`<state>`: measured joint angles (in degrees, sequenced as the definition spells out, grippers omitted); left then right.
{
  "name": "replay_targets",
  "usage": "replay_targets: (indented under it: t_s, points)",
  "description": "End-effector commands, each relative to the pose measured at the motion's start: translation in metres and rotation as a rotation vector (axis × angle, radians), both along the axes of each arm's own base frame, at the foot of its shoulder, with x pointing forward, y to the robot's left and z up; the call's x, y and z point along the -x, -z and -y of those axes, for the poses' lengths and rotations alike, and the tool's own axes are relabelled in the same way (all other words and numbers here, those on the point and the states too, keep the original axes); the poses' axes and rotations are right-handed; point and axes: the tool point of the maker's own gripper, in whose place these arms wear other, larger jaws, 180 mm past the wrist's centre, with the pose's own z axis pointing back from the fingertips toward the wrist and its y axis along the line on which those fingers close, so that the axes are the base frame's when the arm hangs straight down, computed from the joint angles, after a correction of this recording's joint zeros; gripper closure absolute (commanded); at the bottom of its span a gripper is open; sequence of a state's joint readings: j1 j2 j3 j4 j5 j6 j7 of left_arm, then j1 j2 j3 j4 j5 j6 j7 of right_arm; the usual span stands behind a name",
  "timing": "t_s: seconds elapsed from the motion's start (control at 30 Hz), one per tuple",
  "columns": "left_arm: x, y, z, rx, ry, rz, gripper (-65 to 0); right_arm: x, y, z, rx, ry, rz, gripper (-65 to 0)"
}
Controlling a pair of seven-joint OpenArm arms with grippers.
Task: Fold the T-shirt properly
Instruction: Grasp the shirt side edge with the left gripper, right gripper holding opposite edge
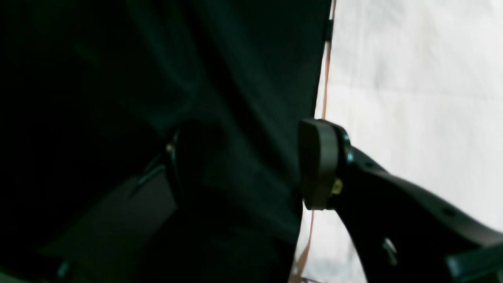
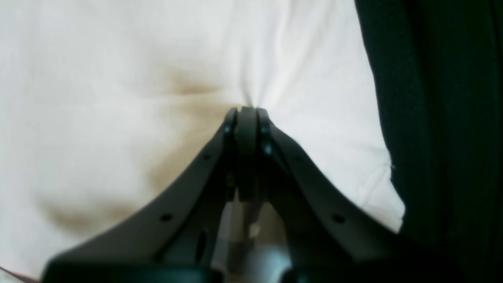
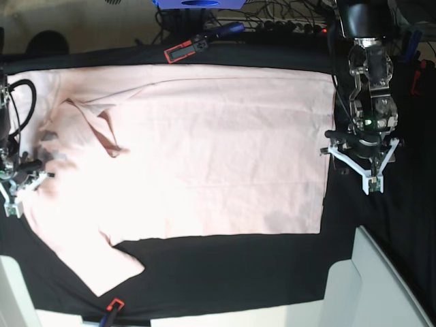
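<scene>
The pale pink T-shirt [image 3: 218, 150] lies spread flat on the black table cloth [image 3: 225, 266], plain side up, with no lettering showing. One sleeve [image 3: 102, 266] points to the near left. A fold [image 3: 99, 129] shows at the upper left. My right gripper [image 3: 19, 180] is at the shirt's left end. In the right wrist view it [image 2: 247, 112] is shut on a pinch of the fabric [image 2: 118, 98], which puckers around the tips. My left gripper [image 3: 364, 170] is just off the shirt's right edge. In the left wrist view it [image 1: 251, 165] is open over black cloth, with the shirt's edge [image 1: 412, 78] beside one finger.
A red and black tool [image 3: 184, 49] and cables lie along the far edge, with a blue object [image 3: 194, 3] behind them. White boxes stand at the near right [image 3: 381, 286] and near left [image 3: 13, 293]. A red-tipped tool [image 3: 112, 308] lies at the front edge.
</scene>
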<state>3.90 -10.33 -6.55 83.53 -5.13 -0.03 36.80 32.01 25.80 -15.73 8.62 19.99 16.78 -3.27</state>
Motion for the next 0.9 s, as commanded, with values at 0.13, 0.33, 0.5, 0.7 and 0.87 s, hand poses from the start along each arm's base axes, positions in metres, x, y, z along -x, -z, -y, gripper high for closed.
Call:
replay_targets:
  t_s: [0.13,0.33,0.5,0.7,0.87]
  points:
    - [-0.011,-0.006,-0.007,-0.007,-0.011,0.025,-38.0,-0.013,-0.025,0.036,0.121,0.062,0.047,-2.0]
    - [-0.007,-0.006,-0.008,-0.016,-0.008,0.020,-38.0,-0.015,-0.043,0.068,0.243,0.155,0.081,-44.5]
    - [-0.007,-0.004,-0.008,-0.014,-0.009,0.016,-38.0,-0.010,-0.035,0.059,0.209,0.117,0.066,-52.1]
    - [-0.007,-0.010,-0.018,-0.040,-0.006,0.021,-38.0,-0.010,-0.033,0.056,0.209,0.108,0.095,-52.1]
    - [-0.008,-0.013,-0.022,-0.050,-0.006,0.022,-38.0,0.003,-0.016,0.047,0.188,0.104,0.081,-52.1]
